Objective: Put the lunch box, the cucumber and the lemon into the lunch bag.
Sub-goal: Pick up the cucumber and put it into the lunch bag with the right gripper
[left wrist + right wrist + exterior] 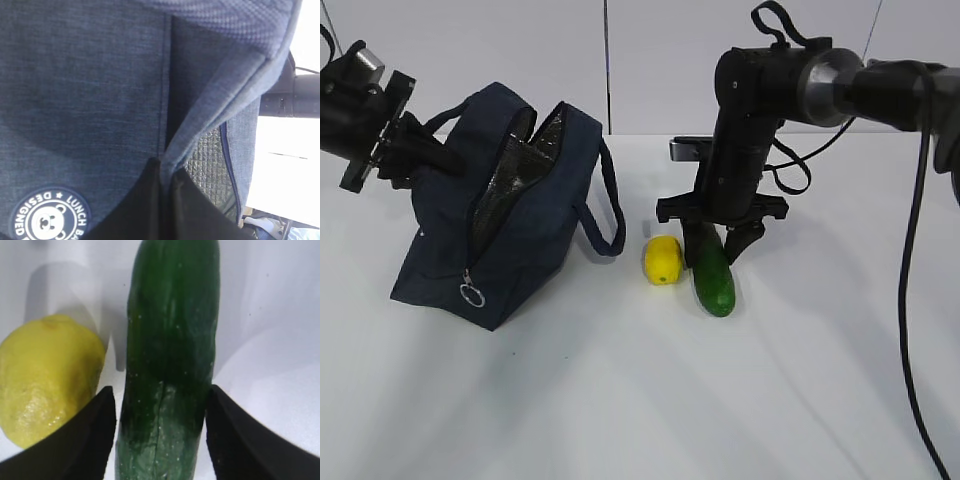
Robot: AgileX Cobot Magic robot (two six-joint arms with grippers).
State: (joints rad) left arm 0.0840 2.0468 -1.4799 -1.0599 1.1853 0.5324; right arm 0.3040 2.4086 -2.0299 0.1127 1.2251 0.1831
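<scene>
We see the right gripper [159,440] spread around the glossy dark green cucumber [712,278] on the white table [640,400], small yellow oval lemon [662,260] just beside; left gripper [162,205] pinches the unzipped, tilted navy fabric lunch bag [500,230]; lunch box unseen.

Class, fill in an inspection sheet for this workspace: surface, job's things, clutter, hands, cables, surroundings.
Surface: white table, bare in front.
Job's things: lunch bag tilted, zipper open; lemon beside cucumber on the table; lunch box not seen.
Clutter: nothing seen.
Hands: left hand shut on the bag's fabric edge; right hand straddling the cucumber, whether gripping cannot be told.
Cables: black cable hangs by the right arm.
Surroundings: pale wall behind.
</scene>
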